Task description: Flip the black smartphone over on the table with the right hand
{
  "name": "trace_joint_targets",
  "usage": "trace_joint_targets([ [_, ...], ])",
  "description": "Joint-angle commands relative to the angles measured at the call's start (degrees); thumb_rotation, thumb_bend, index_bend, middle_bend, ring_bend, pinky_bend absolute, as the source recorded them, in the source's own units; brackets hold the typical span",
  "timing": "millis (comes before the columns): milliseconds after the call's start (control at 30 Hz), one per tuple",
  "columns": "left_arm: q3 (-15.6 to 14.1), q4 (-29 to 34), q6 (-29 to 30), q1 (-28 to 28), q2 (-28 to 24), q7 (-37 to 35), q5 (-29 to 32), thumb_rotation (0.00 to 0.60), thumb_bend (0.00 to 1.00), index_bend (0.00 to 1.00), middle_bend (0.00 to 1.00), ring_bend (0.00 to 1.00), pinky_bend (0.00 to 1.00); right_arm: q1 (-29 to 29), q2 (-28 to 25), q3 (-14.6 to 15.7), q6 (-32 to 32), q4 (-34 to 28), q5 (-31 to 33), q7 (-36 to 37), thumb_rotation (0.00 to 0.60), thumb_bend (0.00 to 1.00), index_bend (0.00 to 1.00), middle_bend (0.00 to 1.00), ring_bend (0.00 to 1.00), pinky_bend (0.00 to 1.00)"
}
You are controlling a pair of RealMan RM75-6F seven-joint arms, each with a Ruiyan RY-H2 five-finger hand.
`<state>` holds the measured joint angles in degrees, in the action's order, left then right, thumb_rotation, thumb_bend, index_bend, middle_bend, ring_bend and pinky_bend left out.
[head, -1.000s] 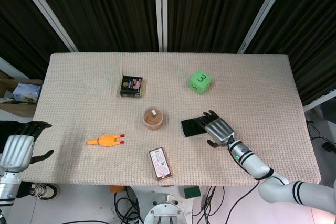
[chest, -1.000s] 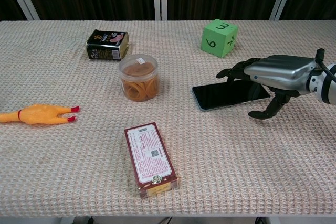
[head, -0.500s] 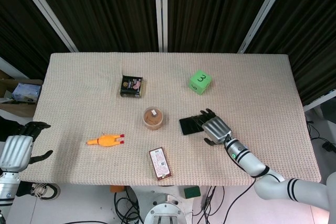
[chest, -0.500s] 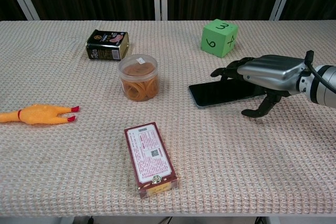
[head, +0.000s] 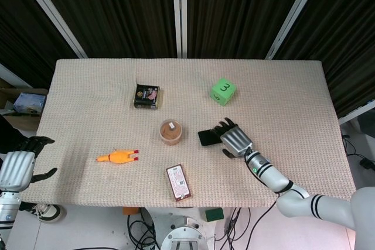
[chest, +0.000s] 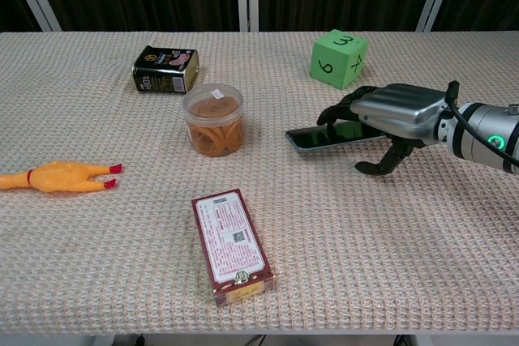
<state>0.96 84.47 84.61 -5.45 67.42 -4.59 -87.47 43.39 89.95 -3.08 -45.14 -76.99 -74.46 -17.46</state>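
Table (head: pixel 281 86): woven mat top. Right hand (chest: pixel 395 113) rests over the black smartphone (chest: pixel 324 137), fingers draped across the far long edge, thumb curled down just off the near edge; not plainly clamped on it, so whether it is grasping, cannot tell. Phone right of the table's centre, nearer the front edge, and seems slightly tilted. Judged step: getting purchase before the flip. Next move calls for lifting one long edge and rolling the phone over. Left hand (head: pixel 16 167) off the table's front-left corner, released, holding nothing.
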Motion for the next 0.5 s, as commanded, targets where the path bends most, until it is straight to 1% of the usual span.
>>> trace_joint_targets([
  [33, 0.0, -0.3, -0.2, -0.1, 0.1, -0.2, 0.2, 0.6, 0.07, 0.3, 0.26, 0.21, 0.32, 0.3, 1.3, -0.2, -0.7, 1.7, -1.0, 1.0, 0.6, 0.44, 0.33, 0.31, 0.16, 0.13],
  [133, 0.1, -0.6, -0.6, -0.2, 0.2, -0.5, 0.4, 0.6, 0.07, 0.3, 0.26, 0.21, 0.32, 0.6, 2.5, -0.5, -1.1, 3.5, -1.8, 1.8, 0.6, 0.48, 0.41, 0.37, 0.23, 0.2],
  [200, 0.1, -0.8, -0.7, -0.2, 0.2, -0.8, 0.5, 0.6, 0.08, 0.3, 0.26, 0.21, 0.32, 0.7, 3.3, -0.8, -1.8, 4.8, -2.6, 2.8, 0.6, 0.54, 0.49, 0.43, 0.29, 0.27],
  [267, 0.2, -1.0, -0.7, -0.2, 0.3, -1.0, 0.5, 0.6, 0.08, 0.3, 0.26, 0.21, 0.33, 0.7, 4.0, -1.0, -2.5, 5.8, -3.3, 3.9, 0.6, 0.64, 0.58, 0.49, 0.36, 0.34],
  [333, 0.2, -1.1, -0.9, -0.3, 0.3, -1.1, 0.7, 0.6, 0.07, 0.3, 0.26, 0.21, 0.33, 0.8, 4.1, -1.0, -2.5, 6.4, -3.7, 4.4, 0.6, 0.7, 0.62, 0.52, 0.38, 0.37],
  [433, 0.3, -1.2, -1.0, -0.4, 0.3, -1.3, 0.6, 0.6, 0.08, 0.3, 0.26, 0.21, 0.33, 0.8, 3.7, -1.0, -2.6, 6.4, -3.9, 4.9, 0.6, 0.76, 0.64, 0.53, 0.4, 0.39],
  [500, 0.3, -1.2, -1.1, -0.5, 0.4, -1.3, 0.5, 0.6, 0.08, 0.3, 0.26, 0.21, 0.33, 0.7, 3.0, -1.0, -3.0, 5.7, -4.3, 5.4, 0.6, 0.78, 0.66, 0.54, 0.41, 0.4],
])
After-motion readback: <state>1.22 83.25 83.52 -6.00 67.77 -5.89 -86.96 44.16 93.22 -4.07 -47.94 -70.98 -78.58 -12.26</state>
